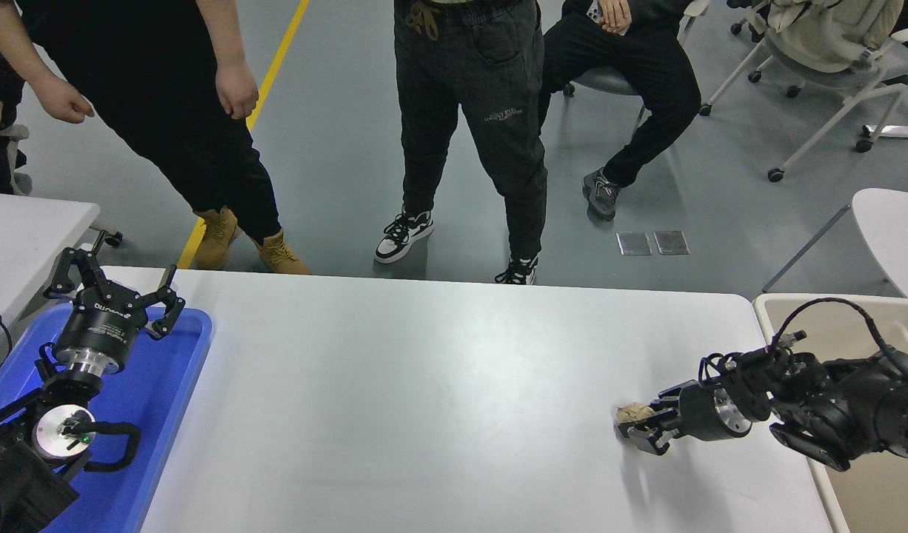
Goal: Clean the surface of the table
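Observation:
The table surface (424, 400) is a wide glossy white top with rounded corners. Near its right side lies a small crumpled beige paper wad (632, 412). My right gripper (639, 428) comes in low from the right edge and is shut on the wad, which shows only partly between the fingers. My left gripper (113, 285) is parked at the lower left above the blue tray, with its fingers spread open and nothing between them.
A blue plastic tray (165, 385) sits at the table's left end. A beige bin (869, 481) stands off the right edge, under my right arm. Three people stand or sit past the far edge, and a smaller white table (24, 222) is at left.

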Controlling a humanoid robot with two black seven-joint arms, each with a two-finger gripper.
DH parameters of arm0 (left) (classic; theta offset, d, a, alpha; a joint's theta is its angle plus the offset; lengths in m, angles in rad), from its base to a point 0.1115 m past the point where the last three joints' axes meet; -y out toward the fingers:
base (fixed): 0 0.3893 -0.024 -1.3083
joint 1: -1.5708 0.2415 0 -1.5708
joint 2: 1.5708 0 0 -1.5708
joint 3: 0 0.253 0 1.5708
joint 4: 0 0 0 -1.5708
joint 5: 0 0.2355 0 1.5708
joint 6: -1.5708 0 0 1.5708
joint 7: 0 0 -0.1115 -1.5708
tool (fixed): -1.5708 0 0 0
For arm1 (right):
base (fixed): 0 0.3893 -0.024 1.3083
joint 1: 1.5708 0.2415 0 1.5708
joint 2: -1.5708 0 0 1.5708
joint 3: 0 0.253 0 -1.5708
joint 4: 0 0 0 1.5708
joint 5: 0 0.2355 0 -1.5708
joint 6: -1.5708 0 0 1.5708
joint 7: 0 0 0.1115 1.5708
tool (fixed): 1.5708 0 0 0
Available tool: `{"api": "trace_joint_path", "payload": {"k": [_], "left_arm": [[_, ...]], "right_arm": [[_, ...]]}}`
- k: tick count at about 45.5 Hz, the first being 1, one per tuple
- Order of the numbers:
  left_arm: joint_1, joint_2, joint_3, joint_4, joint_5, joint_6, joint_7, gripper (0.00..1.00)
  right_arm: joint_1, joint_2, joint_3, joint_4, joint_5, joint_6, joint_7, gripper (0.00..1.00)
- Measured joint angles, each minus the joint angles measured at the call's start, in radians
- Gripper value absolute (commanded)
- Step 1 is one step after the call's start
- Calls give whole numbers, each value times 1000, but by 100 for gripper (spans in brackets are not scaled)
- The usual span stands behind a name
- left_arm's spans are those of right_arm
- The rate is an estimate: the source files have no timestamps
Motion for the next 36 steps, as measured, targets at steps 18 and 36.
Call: {"api": "trace_joint_path", "payload": {"k": [18, 36], "left_arm": [[0, 0, 0, 0, 0, 0, 0, 100], [0, 0, 0, 0, 0, 0, 0, 100]], "right_arm": [[-77, -42, 359, -14, 94, 1, 9, 0], [-125, -54, 621, -69, 479, -1, 10, 0]]}}
